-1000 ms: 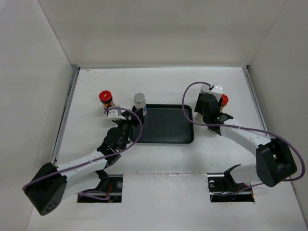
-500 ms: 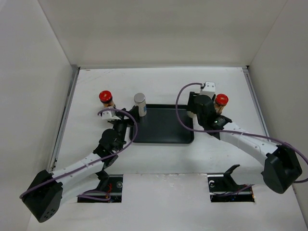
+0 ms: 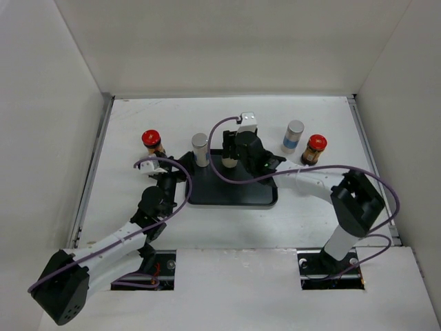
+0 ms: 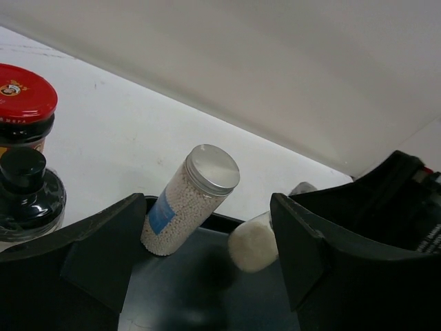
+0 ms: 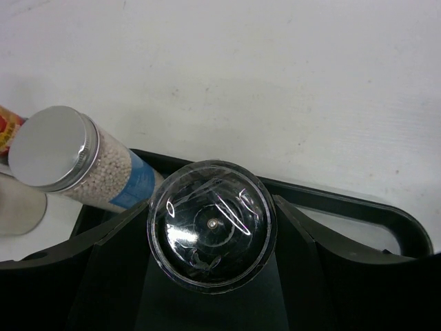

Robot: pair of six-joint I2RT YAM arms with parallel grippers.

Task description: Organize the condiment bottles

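Note:
A silver-capped white shaker with a blue band (image 3: 200, 148) stands on the far left corner of the black tray (image 3: 238, 196); it also shows in the left wrist view (image 4: 193, 200) and the right wrist view (image 5: 69, 162). My right gripper (image 3: 231, 157) is shut on a small glass grinder (image 5: 211, 224) and holds it just above the tray, right of the shaker (image 4: 253, 241). My left gripper (image 3: 183, 172) is open and empty at the tray's left edge (image 4: 207, 210), facing the shaker. A red-capped jar (image 3: 151, 140) and a small black-capped grinder (image 4: 24, 186) stand left of the tray.
A second silver-capped shaker (image 3: 293, 136) and a second red-capped jar (image 3: 315, 148) stand on the white table right of the tray. White walls close in the table on the left, back and right.
My right arm has swung left from the right-hand bottles to above the tray with the grinder in it. My left gripper has barely moved beside the shaker on the tray.

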